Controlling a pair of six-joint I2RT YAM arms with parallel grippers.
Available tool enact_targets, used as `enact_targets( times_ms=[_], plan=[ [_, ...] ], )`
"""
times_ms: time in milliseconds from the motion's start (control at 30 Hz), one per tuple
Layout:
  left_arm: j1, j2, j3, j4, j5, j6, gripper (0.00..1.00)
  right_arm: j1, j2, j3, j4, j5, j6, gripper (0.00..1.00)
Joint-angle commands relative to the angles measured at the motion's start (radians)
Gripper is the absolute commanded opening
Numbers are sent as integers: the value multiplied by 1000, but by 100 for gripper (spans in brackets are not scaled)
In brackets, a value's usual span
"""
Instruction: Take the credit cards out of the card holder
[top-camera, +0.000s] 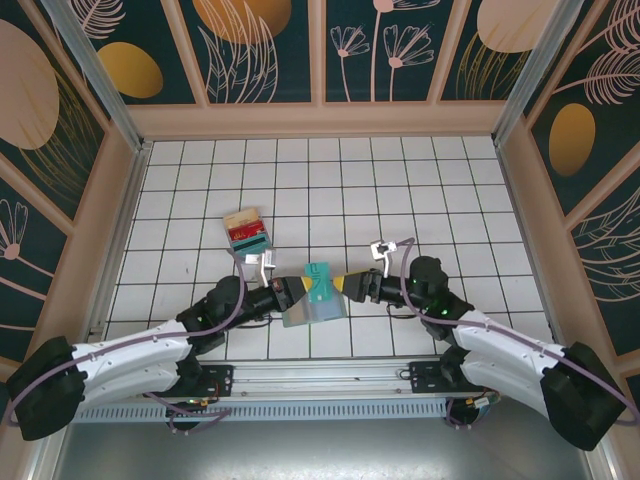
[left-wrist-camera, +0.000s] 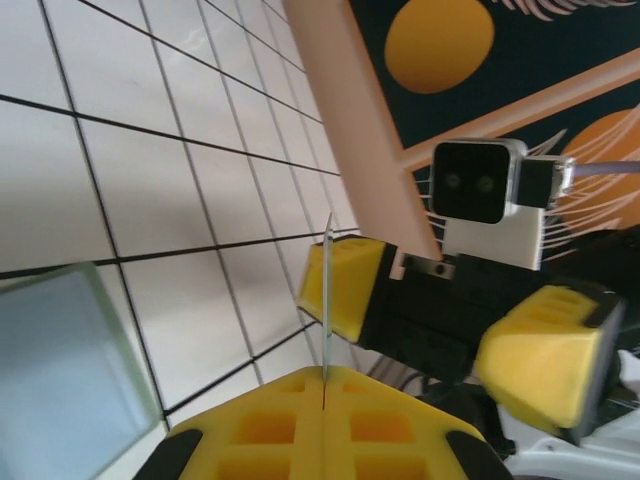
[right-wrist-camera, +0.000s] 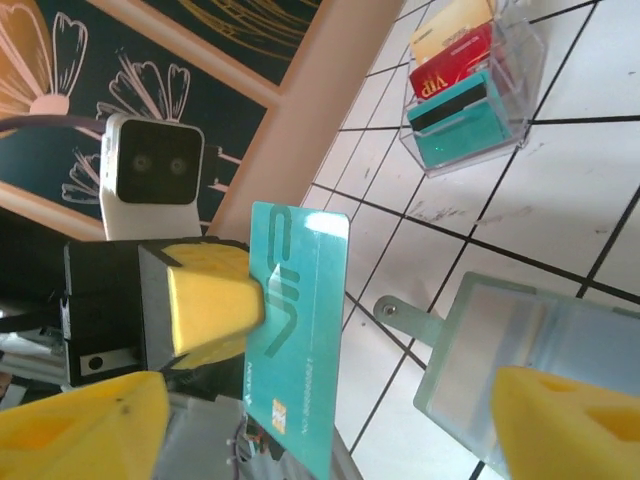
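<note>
A teal credit card (right-wrist-camera: 295, 340) with a chip stands on edge above the table, and my left gripper (left-wrist-camera: 327, 372) is shut on it. In the left wrist view the credit card (left-wrist-camera: 327, 290) shows edge-on as a thin line rising from the closed yellow pads. My right gripper (right-wrist-camera: 330, 430) is open, its fingers (right-wrist-camera: 570, 420) wide apart on either side of the card. From above, the credit card (top-camera: 320, 279) hangs between the left gripper (top-camera: 296, 290) and the right gripper (top-camera: 350, 285). The grey-green card holder (top-camera: 312, 310) lies flat beneath them, with its leaf (right-wrist-camera: 530, 370) and tab in sight.
A clear stand (top-camera: 246, 232) with tan, red and teal cards sits on the white tiles behind the left gripper, and the same stand (right-wrist-camera: 465, 85) shows at the upper right of the right wrist view. Patterned walls close in the table on three sides.
</note>
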Motion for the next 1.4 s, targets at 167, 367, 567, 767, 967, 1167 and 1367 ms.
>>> enact_targets(
  times_ms=[167, 367, 567, 767, 967, 1167, 1367],
  plan=[
    [-3, -58, 213, -538, -237, 196, 0, 0, -67, 40, -122, 126, -152, 99],
    [-2, -10, 364, -795, -431, 359, 0, 20, -167, -117, 60, 263, -206, 99],
    [0, 62, 510, -958, -591, 500, 0, 25, -279, -164, 51, 310, -205, 99],
    [86, 237, 675, -1094, -588, 717, 0, 31, -291, -139, 9, 266, -201, 99],
    [181, 397, 774, -1147, -568, 999, 0, 46, -294, -145, 33, 224, -212, 99],
    [240, 437, 790, -1092, -502, 1180, 0, 77, -299, -142, 23, 241, -229, 99],
    [253, 468, 764, -1034, -519, 1373, 0, 89, -303, -141, 18, 248, -226, 99]
  ],
)
